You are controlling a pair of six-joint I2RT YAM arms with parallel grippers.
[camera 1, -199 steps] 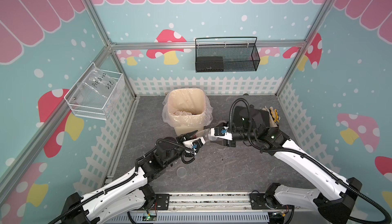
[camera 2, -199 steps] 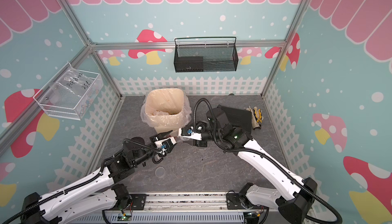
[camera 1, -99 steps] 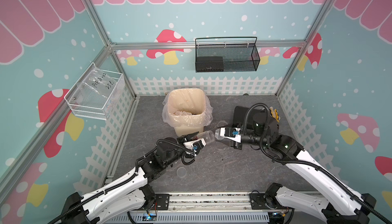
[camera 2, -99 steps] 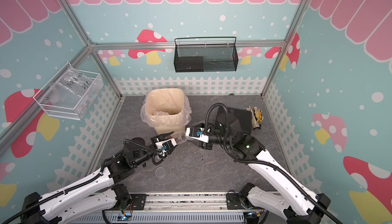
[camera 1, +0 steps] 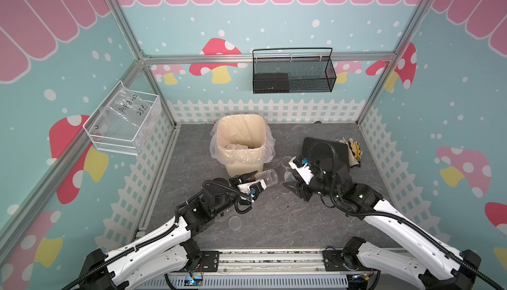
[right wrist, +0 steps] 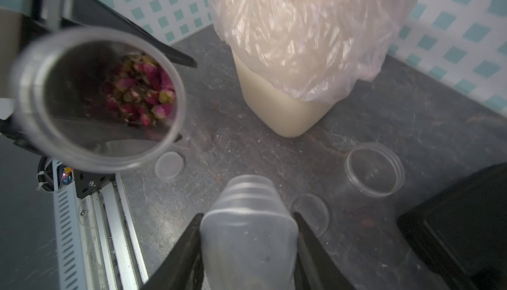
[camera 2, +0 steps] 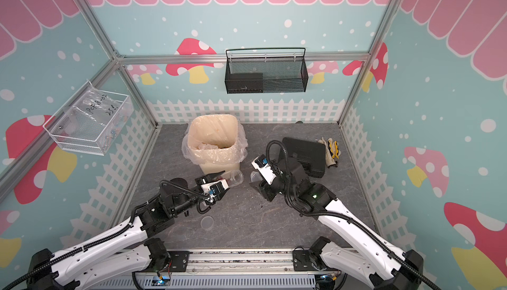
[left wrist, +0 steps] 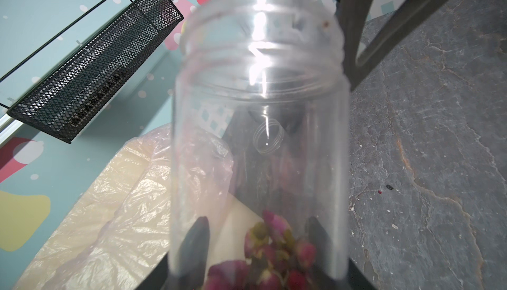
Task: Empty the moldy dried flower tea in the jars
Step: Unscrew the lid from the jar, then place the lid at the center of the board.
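Note:
My left gripper (camera 1: 253, 179) (camera 2: 216, 179) (left wrist: 256, 233) is shut on a clear jar (camera 1: 267, 177) (camera 2: 234, 177) (left wrist: 260, 110) that lies tilted just in front of the cream bin (camera 1: 241, 168), with its open mouth toward the right arm. Reddish dried flower tea (left wrist: 274, 250) (right wrist: 142, 93) sits at the bottom of the jar. A short way from that mouth, my right gripper (camera 1: 288, 177) (camera 2: 255, 177) (right wrist: 248, 217) is shut on a clear lid (right wrist: 248, 236). A second jar (camera 1: 286, 162) (right wrist: 374, 169) stands open on the floor beside the right gripper.
Two flat lid discs (camera 1: 234, 222) (right wrist: 310, 211) lie on the grey floor. A black case (camera 1: 329, 148) and gloves (camera 1: 354, 151) lie at the back right. A black mesh basket (camera 1: 292, 74) hangs on the back wall, and a white one (camera 1: 123, 124) on the left wall.
My right gripper has pulled back to the right from the mouth of the held jar, taking the lid with it. The left arm and its jar have stayed put.

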